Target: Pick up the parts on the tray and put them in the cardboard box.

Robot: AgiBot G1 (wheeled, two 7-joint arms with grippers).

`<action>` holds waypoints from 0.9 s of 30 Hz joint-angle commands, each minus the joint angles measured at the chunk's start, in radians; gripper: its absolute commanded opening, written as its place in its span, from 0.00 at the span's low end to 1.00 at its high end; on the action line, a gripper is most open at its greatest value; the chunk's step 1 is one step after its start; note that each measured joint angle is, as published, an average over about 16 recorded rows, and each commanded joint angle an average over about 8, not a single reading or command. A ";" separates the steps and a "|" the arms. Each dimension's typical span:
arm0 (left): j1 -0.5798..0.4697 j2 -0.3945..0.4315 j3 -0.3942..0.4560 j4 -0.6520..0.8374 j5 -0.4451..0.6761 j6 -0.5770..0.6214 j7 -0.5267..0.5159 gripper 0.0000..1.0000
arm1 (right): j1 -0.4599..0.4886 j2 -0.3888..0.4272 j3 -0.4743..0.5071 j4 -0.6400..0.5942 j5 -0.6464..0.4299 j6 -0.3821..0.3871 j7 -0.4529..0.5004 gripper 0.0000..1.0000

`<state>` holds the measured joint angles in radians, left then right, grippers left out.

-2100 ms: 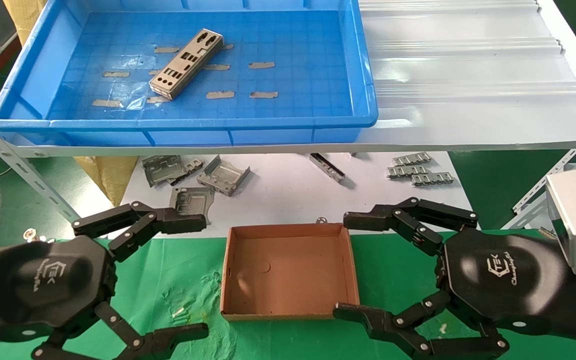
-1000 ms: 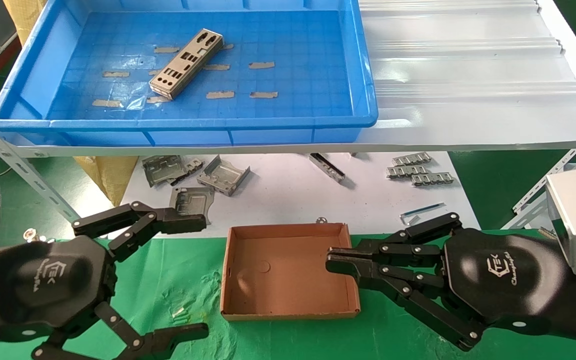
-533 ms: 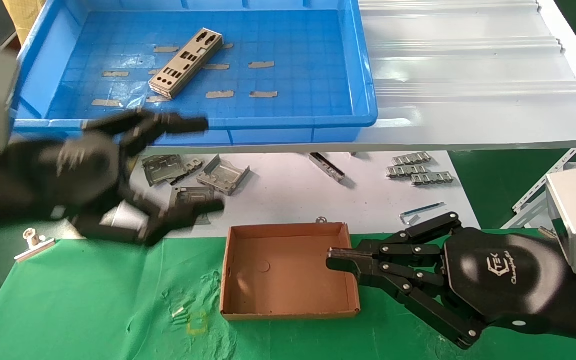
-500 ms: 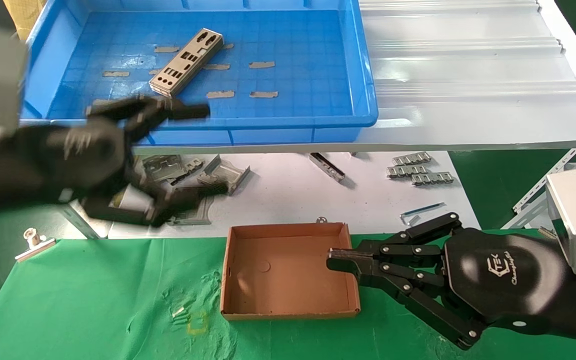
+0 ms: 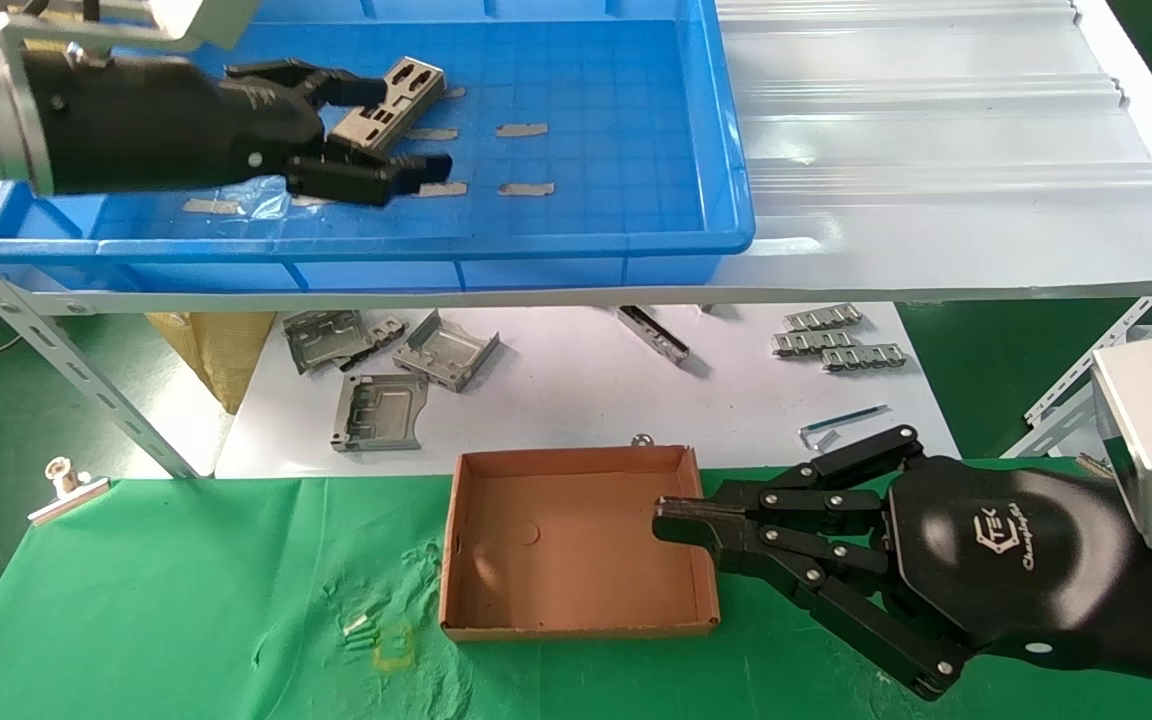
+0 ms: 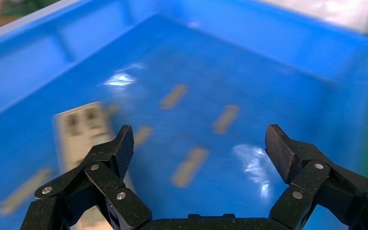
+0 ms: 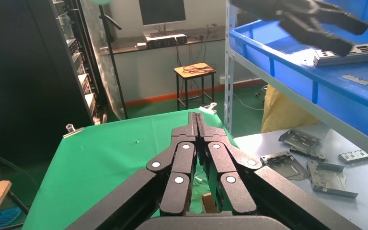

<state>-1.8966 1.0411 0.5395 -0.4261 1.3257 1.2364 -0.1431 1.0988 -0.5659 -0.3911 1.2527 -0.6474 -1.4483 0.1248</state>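
One silver-grey punched plate (image 5: 388,98) lies aslant on the floor of the blue tray (image 5: 636,245). My left gripper (image 5: 391,135) is open above the tray, its fingers on either side of the plate's near half. In the left wrist view the gripper (image 6: 201,143) is open and empty, with the plate (image 6: 79,132) by one finger. The brown cardboard box (image 5: 576,540) sits empty on the green cloth. My right gripper (image 5: 661,525) is shut and empty, its tip over the box's right wall; it also shows in the right wrist view (image 7: 196,117).
The tray stands on a ribbed white sheet (image 5: 936,150) on a raised shelf. Below lie bent grey brackets (image 5: 446,350) and ridged strips (image 5: 841,345) on a white sheet. A clip (image 5: 66,485) lies at the cloth's left edge.
My left gripper has risen from beside the box and moved forward over the tray to the plate, staying open. My right gripper has closed in place by the box's right wall.
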 commanded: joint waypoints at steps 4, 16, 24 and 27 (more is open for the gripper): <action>-0.074 0.077 0.021 0.171 0.055 -0.116 0.040 1.00 | 0.000 0.000 0.000 0.000 0.000 0.000 0.000 0.14; -0.126 0.146 0.035 0.330 0.085 -0.211 0.072 0.56 | 0.000 0.000 0.000 0.000 0.000 0.000 0.000 1.00; -0.130 0.166 0.030 0.375 0.079 -0.242 0.086 0.00 | 0.000 0.000 0.000 0.000 0.000 0.000 0.000 1.00; -0.129 0.173 0.028 0.386 0.077 -0.252 0.089 0.00 | 0.000 0.000 0.000 0.000 0.000 0.000 0.000 1.00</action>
<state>-2.0256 1.2129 0.5682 -0.0431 1.4036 0.9853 -0.0523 1.0988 -0.5659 -0.3912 1.2527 -0.6473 -1.4483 0.1247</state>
